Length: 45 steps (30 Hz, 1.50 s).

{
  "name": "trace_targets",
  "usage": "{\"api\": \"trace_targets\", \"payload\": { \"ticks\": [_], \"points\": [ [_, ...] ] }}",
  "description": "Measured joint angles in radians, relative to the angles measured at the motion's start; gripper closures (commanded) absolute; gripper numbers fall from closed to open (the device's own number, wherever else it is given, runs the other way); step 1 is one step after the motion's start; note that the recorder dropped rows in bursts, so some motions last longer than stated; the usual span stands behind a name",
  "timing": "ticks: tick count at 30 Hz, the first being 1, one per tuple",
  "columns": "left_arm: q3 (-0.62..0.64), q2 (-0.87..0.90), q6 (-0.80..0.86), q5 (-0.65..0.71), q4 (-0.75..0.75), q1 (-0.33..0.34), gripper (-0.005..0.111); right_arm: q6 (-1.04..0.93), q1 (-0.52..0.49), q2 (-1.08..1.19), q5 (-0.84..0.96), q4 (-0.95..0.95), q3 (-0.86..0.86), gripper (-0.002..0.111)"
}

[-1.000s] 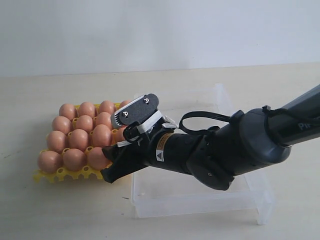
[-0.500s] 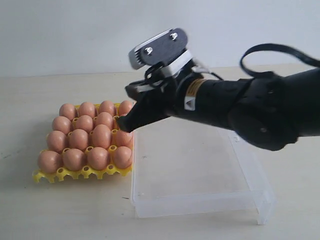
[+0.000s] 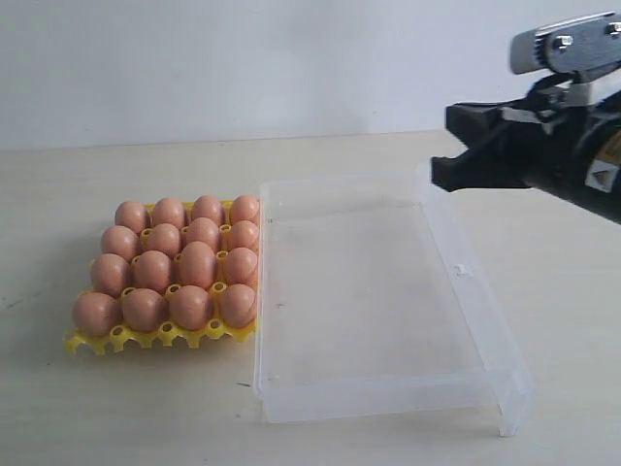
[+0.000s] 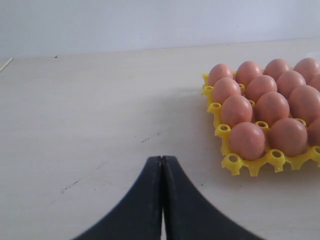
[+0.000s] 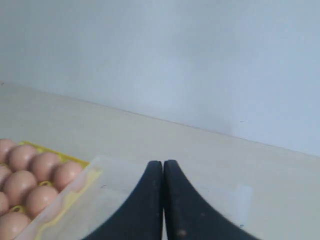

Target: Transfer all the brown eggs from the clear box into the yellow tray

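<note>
Brown eggs [image 3: 197,262] in tray [image 3: 146,337] beside box [image 3: 388,396]

Sixteen brown eggs [image 3: 197,262], one yellow tray [image 3: 146,337], one clear box [image 3: 359,301]

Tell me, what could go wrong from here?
The brown oval eggs stand well above the yellow plastic lattice tray, so an arm passing low could knock them.
The tray lies close beside the empty clear plastic box; a shove on the box might jolt it.
The black right arm, jaws shut, hangs raised near the box's far corner and could clip its thin wall if lowered.
</note>
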Motion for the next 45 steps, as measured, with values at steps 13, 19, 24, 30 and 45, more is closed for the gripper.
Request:
{"api": "trace_targets", "payload": {
  "ticks": [13,19,24,30,45],
  "points": [
    [0.0,0.0,0.0,0.0,0.0,0.0,0.107,0.011,-0.365,-0.442,-0.191,-0.006,0.356,0.108],
    [0.0,0.0,0.0,0.0,0.0,0.0,0.107,0.011,-0.373,-0.718,0.024,0.028,0.485,0.108],
    [0.0,0.0,0.0,0.0,0.0,0.0,0.107,0.011,-0.359,-0.924,0.227,0.06,0.546,0.108],
    [0.0,0.0,0.0,0.0,0.0,0.0,0.107,0.011,-0.285,-1.114,0.321,0.113,0.562,0.108],
    [0.0,0.0,0.0,0.0,0.0,0.0,0.107,0.011,-0.286,-1.368,0.491,0.264,0.567,0.108]
  ]
}}
